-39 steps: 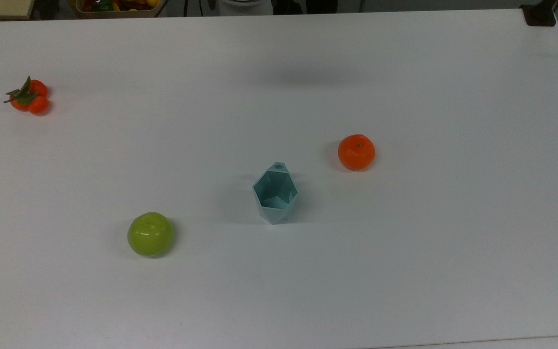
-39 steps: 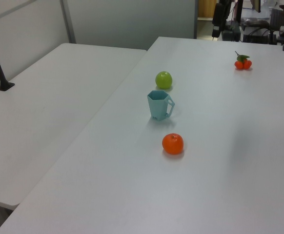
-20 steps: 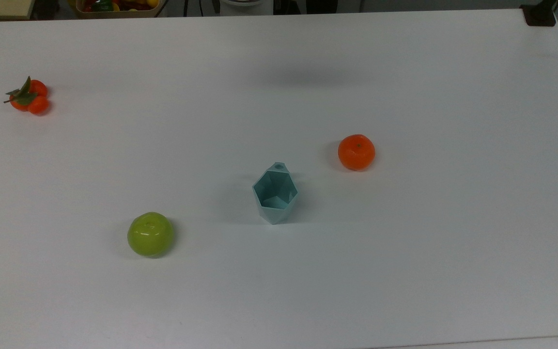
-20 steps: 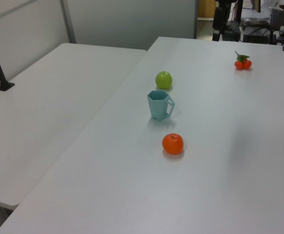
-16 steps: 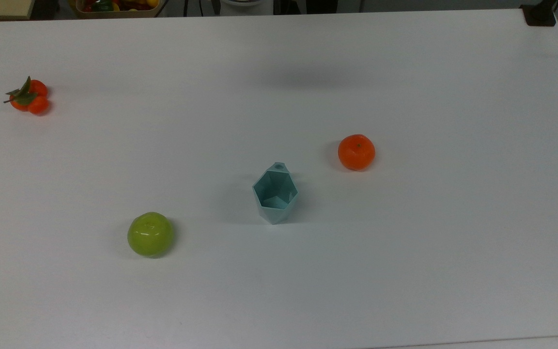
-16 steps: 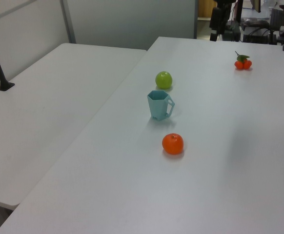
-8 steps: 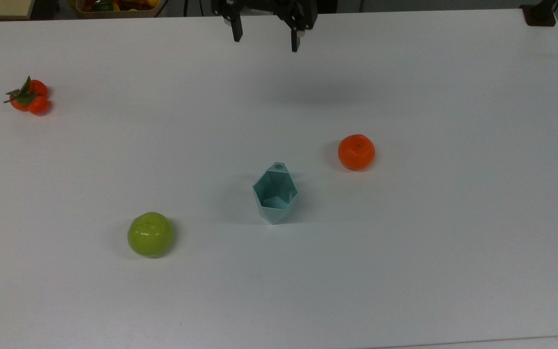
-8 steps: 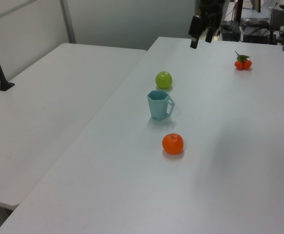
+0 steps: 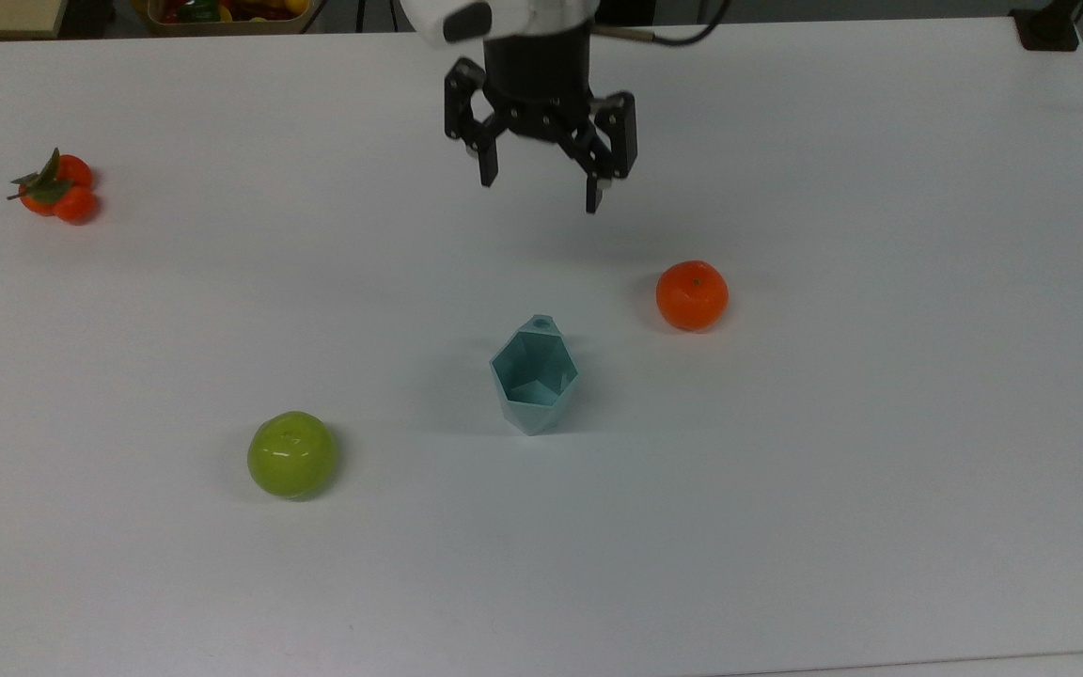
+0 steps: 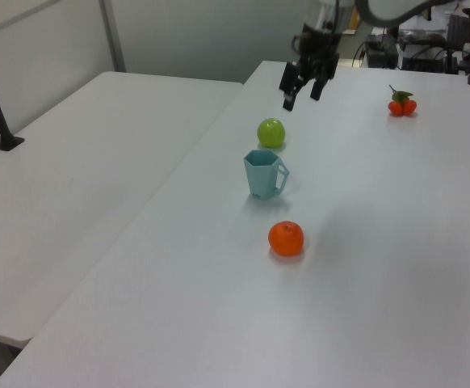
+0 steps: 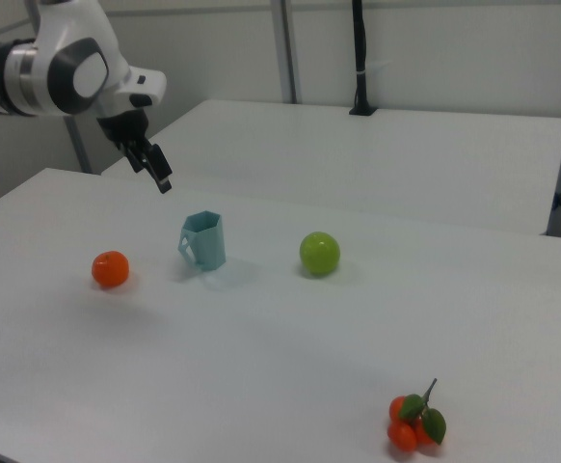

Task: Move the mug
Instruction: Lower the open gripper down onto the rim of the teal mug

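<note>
1. Two black fingers of the gripper (image 9: 540, 193) hang spread wide apart with nothing between them; they point down at the table (image 9: 880, 470), well above its surface.
2. Seen in the top view, the gripper hovers over the far middle of the table, far of the mug (image 9: 533, 376) and well apart from it. In the left view the gripper (image 10: 301, 93) is beyond the green apple (image 10: 271, 132), and in the right view the gripper (image 11: 155, 172) is up and to the right view's left of the mug (image 11: 203, 240).
3. White arm links (image 11: 64, 60) reach in from the right view's upper left, with a black wrist section carrying the gripper downward at a slight tilt. In the top view the arm (image 9: 494, 17) enters from the far edge of the table.
4. Upright on the table near its middle stands the mug, a pale teal faceted cup with a six-sided rim. Its small handle points toward the far side in the top view.
5. One orange (image 9: 692, 295) sits to the top view's right of the mug and a little farther away, apart from it.
6. One green apple (image 9: 291, 454) rests to the top view's left of the mug and slightly nearer.
7. A small cluster of oranges with leaves (image 9: 54, 186) lies at the top view's far left, well apart from everything else.
8. Another white table (image 10: 81, 162) stands alongside in the left view.
</note>
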{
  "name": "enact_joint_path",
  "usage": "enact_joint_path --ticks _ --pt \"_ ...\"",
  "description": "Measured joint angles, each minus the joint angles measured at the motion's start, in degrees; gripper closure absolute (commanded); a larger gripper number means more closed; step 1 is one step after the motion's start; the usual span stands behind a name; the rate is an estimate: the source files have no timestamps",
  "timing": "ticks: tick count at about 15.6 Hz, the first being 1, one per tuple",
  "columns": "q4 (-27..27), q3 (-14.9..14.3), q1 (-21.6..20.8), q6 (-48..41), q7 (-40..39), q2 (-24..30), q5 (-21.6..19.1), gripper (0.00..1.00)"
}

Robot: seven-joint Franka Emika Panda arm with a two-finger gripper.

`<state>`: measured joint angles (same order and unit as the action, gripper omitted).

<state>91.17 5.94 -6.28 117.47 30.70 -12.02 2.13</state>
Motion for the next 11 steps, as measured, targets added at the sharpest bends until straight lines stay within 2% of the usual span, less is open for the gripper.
enact_joint_path --ticks 11 --pt "1.5 0.0 -1.3 7.8 0.1 -9.2 4.5 0.00"
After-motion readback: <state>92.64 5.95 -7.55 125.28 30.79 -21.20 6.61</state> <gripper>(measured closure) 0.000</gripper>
